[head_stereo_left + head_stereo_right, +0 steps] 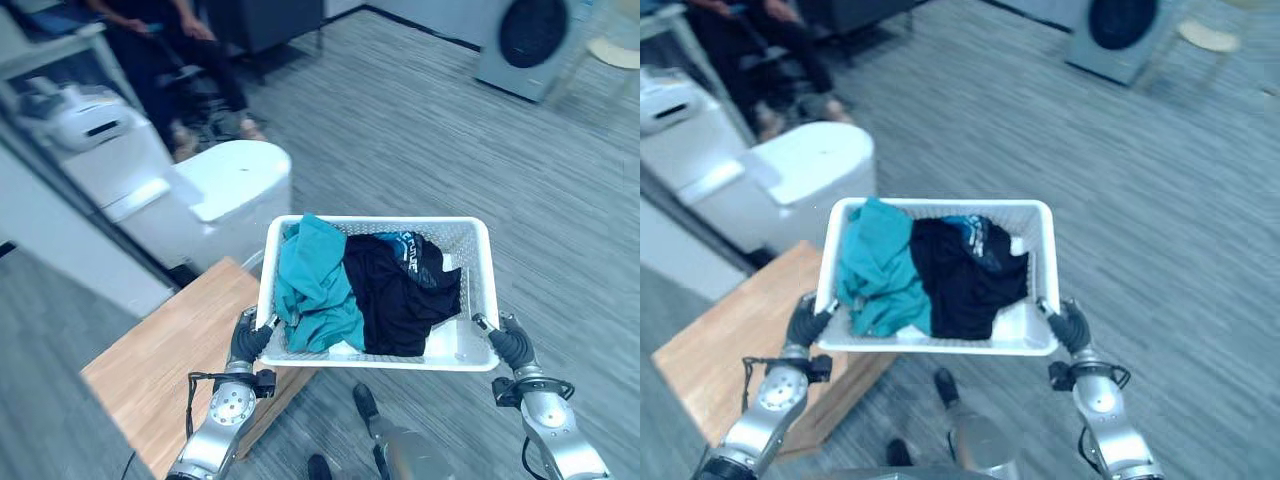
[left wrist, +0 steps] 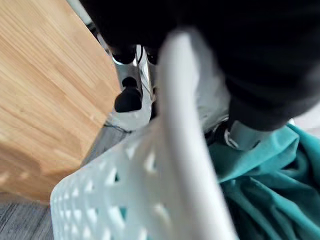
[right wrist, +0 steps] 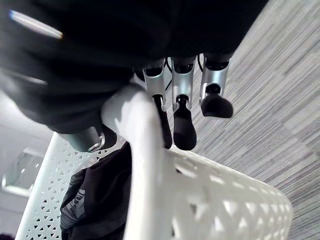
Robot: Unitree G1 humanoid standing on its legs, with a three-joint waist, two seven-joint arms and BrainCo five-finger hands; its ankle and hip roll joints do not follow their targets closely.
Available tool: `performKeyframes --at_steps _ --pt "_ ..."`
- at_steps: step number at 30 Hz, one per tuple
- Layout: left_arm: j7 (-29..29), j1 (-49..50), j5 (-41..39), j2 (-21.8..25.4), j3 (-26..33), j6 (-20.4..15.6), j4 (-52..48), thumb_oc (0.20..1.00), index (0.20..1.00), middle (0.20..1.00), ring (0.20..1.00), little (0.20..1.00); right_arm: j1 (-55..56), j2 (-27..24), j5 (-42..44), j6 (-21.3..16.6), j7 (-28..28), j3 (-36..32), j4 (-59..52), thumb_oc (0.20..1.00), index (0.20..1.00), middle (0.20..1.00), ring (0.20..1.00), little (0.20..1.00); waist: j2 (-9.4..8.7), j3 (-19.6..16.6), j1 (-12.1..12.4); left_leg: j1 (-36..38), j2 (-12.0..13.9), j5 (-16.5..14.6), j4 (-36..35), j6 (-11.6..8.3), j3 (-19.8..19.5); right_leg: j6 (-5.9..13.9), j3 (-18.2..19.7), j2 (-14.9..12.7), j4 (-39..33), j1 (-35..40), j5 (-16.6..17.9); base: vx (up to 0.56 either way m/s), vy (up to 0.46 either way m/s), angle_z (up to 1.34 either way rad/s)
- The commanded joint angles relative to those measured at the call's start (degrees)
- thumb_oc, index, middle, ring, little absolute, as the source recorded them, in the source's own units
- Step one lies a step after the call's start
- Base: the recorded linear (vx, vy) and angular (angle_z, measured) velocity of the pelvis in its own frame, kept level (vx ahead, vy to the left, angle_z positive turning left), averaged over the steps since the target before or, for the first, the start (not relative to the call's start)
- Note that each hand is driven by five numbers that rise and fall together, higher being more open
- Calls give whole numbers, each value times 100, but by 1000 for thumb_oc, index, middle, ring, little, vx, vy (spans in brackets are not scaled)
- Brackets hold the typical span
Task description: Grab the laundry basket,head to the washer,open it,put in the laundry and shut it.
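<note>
So, a basket held up with both hands

The white basket [image 1: 476,292] is held up off the floor. A teal cloth [image 1: 315,285] lies in its left half and a black cloth [image 1: 400,290] in its right half. The left hand [image 1: 248,340] pinches the left rim, and the right hand [image 1: 510,345] pinches the right rim. A wooden table [image 1: 165,370] is below on the left. A white toilet [image 1: 235,190] stands beyond it. The washer [image 1: 525,40] is far off on the right, across grey floor [image 1: 420,130]. A person [image 1: 175,50] sits far left.

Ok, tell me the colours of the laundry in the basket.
Teal garment and black garment, clearest in the left eye view.
</note>
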Motion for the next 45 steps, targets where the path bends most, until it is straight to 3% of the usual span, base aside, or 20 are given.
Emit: performKeyframes --at_steps 1,2,3,5,8,9,12,13,14,17,19,22,27,30,32,34,35,38,42,45 --pt "-405 -277 -189 112 57 -718 -595 200 200 200 200 200 -385 -130 580 -821 137 -151 -655 200 200 200 200 200 102 -85 86 -258 204 -239 177 -139 -644 218 -686 -473 687 462 -230 -23 -82 -176" --pt "-405 -277 -189 112 56 -718 -594 200 200 200 200 200 -382 -130 580 -819 137 -152 -658 200 200 200 200 200 103 -82 80 -255 205 -241 180 -140 -651 218 -693 -474 691 467 -236 63 -170 -65" --pt "-382 -259 -217 75 112 -752 -588 200 200 200 200 200 -456 -130 581 -842 141 -107 -619 200 200 200 200 200 164 -144 199 -101 323 -416 270 -178 -310 205 -1482 -771 838 622 -435 87 -88 -56" --pt "-393 -259 -199 38 75 -750 -563 200 200 200 200 200 -472 -123 583 -834 153 -107 -614 200 200 200 200 200 157 -171 177 -33 335 -453 286 -177 -165 206 -1557 -792 812 665 -422 91 -126 -183" --pt "-431 -303 -145 -82 -12 -757 -409 200 200 200 200 200 -408 -111 619 -804 180 -141 -588 200 200 200 200 200 199 -249 68 200 340 -635 378 -189 39 251 -1102 -613 656 692 -386 224 -211 -153" --pt "-468 -298 -174 -115 -61 -753 -435 200 200 200 200 200 -436 -137 695 -794 206 -103 -581 200 200 200 200 200 233 -240 41 116 450 -780 1045 -252 1 172 -878 -462 478 862 -429 209 -245 -82" --pt "-384 -385 -362 -216 -186 -805 -388 200 200 200 200 200 -533 -276 778 -809 161 -17 -545 200 200 200 200 200 186 -54 193 -486 602 -301 2151 -446 -476 -38 -734 -332 207 1096 -394 117 -231 -89" --pt "-383 -390 -362 -215 -188 -807 -384 200 200 200 200 200 -536 -274 778 -810 161 -19 -543 200 200 200 200 200 185 -59 187 -506 607 -303 2168 -449 -485 -42 -741 -331 199 1091 -390 94 -161 -106" --pt "-408 -388 -366 -234 -292 -799 -354 200 200 200 200 200 -516 -323 747 -775 174 11 -578 200 200 200 200 200 120 3 334 -960 387 -462 2300 -397 -907 -48 -682 -369 85 1282 -435 296 -105 -91" --pt "-423 -278 -274 -253 -311 -786 -349 200 200 200 200 200 -453 -344 722 -772 209 54 -607 200 200 200 200 200 58 50 530 -1466 69 -427 1915 -314 -1228 -35 -457 -318 -32 1530 -474 285 -60 -52" --pt "-423 -139 -244 -244 -246 -753 -366 200 200 200 200 200 -459 -339 740 -779 182 117 -521 200 200 200 200 200 87 116 778 -1913 -127 101 1358 -390 -1495 -73 -231 -82 -112 1879 -619 346 -46 -69" --pt "-403 -60 -246 -241 -162 -721 -449 200 200 200 200 200 -470 -301 769 -794 118 113 -503 200 200 200 200 200 158 154 985 -2204 -154 441 678 -445 -1638 -127 -11 110 -65 2118 -819 285 1 -26" --pt "-353 27 -255 -197 -50 -737 -507 200 200 200 200 200 -543 -261 766 -797 132 154 -497 200 200 200 200 200 150 -5 1212 -2137 -157 722 643 -328 -1894 -78 310 122 87 2611 -1142 433 92 -47" --pt "-342 42 -261 -147 -54 -720 -507 200 200 200 200 200 -516 -174 751 -801 159 160 -564 200 200 200 200 200 56 -72 1272 -2098 -204 596 876 -218 -1940 -13 440 25 531 2528 -1226 427 130 -60" --pt "-339 -44 -157 40 -95 -656 -486 200 200 200 200 200 -520 -127 747 -836 196 155 -628 200 200 200 200 200 -125 -47 1202 -1828 -341 312 994 12 -1961 406 507 -80 1900 2065 -563 338 86 -23" --pt "-334 -96 -104 94 -105 -638 -469 200 200 200 200 200 -523 -109 725 -841 230 142 -665 200 200 200 200 200 -126 -12 1136 -1689 -334 231 961 62 -1984 494 539 -45 2356 1735 -264 242 82 4" --pt "-291 -113 8 148 -60 -632 -446 200 200 200 200 200 -522 -52 703 -835 270 158 -666 200 200 200 200 200 -23 57 1016 -1289 -275 66 793 136 -1986 496 256 -172 2781 1173 -255 409 128 14" --pt "-351 -72 -27 136 -52 -654 -432 200 200 200 200 200 -492 -84 727 -803 307 107 -669 200 200 200 200 200 146 67 807 -689 -256 -101 438 82 -2115 257 -46 -48 1885 595 -625 548 62 -8" --pt "-346 -58 -33 47 59 -680 -327 200 200 200 200 200 -445 -82 763 -777 272 11 -593 200 200 200 200 200 156 106 635 -58 -316 -421 241 -28 -2379 356 -119 -105 408 196 -189 438 -64 34" --pt "-374 -20 11 -4 88 -727 -265 200 200 200 200 200 -330 -42 776 -780 309 -32 -642 200 200 200 200 200 143 44 583 286 -309 -761 318 -106 -2509 347 -143 -242 200 318 0 527 -155 59"
